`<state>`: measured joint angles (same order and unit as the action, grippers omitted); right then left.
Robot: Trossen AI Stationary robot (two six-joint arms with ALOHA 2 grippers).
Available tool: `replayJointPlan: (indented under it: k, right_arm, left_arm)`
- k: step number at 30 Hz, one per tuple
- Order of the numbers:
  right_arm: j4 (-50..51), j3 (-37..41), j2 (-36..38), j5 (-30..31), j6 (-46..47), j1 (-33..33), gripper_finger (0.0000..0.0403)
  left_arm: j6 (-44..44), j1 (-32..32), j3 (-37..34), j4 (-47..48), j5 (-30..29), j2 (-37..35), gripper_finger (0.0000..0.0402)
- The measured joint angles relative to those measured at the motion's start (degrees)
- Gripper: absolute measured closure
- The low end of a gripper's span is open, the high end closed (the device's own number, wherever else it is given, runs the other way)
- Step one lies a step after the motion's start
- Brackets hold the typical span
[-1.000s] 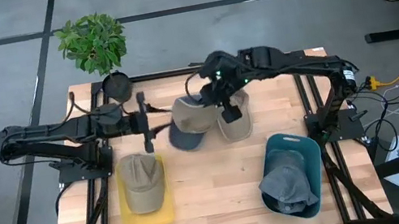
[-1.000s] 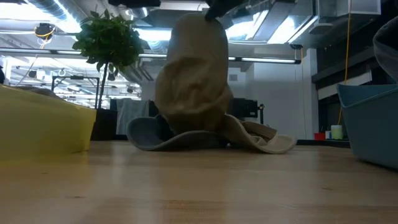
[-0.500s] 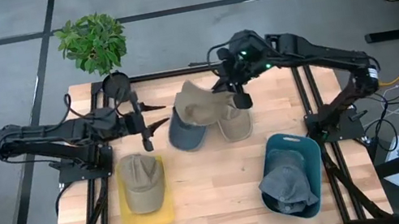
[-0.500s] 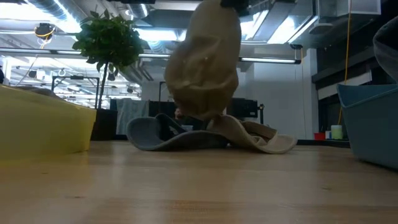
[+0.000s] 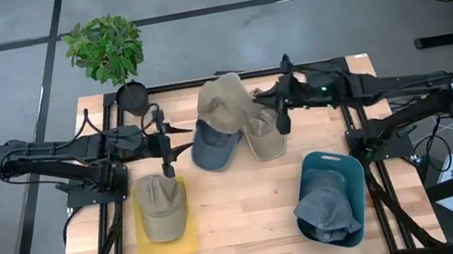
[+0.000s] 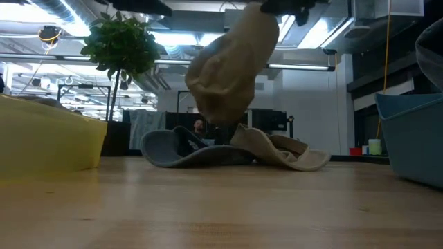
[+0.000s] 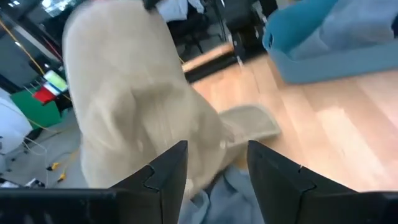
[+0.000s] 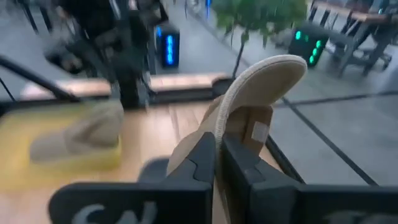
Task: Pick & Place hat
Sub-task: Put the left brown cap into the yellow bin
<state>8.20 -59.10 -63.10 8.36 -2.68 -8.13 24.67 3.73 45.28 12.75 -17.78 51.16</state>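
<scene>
Hat, tan and floppy, dangles by its brim.

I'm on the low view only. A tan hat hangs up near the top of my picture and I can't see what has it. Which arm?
Observer: The right gripper, shut on the tan hat by its brim, as the right wrist view shows.
Operator: Where's the other arm?
Observer: The left gripper waits just left of the hat pile, jaws apart, holding nothing.
Operator: What's under the lifted hat?
Observer: A blue-grey hat and a beige hat lie side by side on the table.
Operator: Are the bins free?
Observer: No. The yellow bin holds a khaki cap; the teal bin holds a grey hat.
</scene>
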Motion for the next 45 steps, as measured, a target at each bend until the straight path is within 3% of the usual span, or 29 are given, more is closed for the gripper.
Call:
replayJointPlan:
  k: [8, 11, 16, 21, 30, 40, 45]
  right_arm:
    - [-12.30, 7.72, 5.82, 0.11, 2.71, 0.58, 0.0384]
    - [-15.57, 8.57, 5.44, 0.31, 2.67, 0.56, 0.0384]
    - [-18.87, 8.95, 3.02, 3.19, 0.97, 0.56, 0.0383]
    - [-21.45, 8.97, -0.24, 4.27, -1.92, 0.53, 0.0383]
    - [-25.13, 8.99, -3.82, 4.11, -7.09, 0.56, 0.0383]
    - [-29.01, 8.99, -3.51, 4.09, -9.83, 0.56, 0.0383]
    - [-29.63, 8.99, -3.49, 4.09, -9.83, 0.56, 0.0383]
  left_arm:
    - [-0.76, 0.00, -0.02, 8.23, -1.19, 1.04, 0.0240]
    - [-9.62, -0.33, -0.02, 4.63, -3.94, 2.74, 0.0240]
    - [-33.80, -3.11, -0.02, -0.63, -7.08, 5.58, 0.0241]
    - [-40.33, -6.85, -0.01, -2.07, -1.91, 6.70, 0.0224]
    - [-44.10, -14.95, -0.09, -2.46, -2.21, 6.73, 0.0162]
    - [-52.02, -20.86, -10.64, -22.73, 5.30, 7.10, 0.0141]
    - [-52.47, -21.14, -13.35, -32.26, 5.77, 7.04, 0.0139]
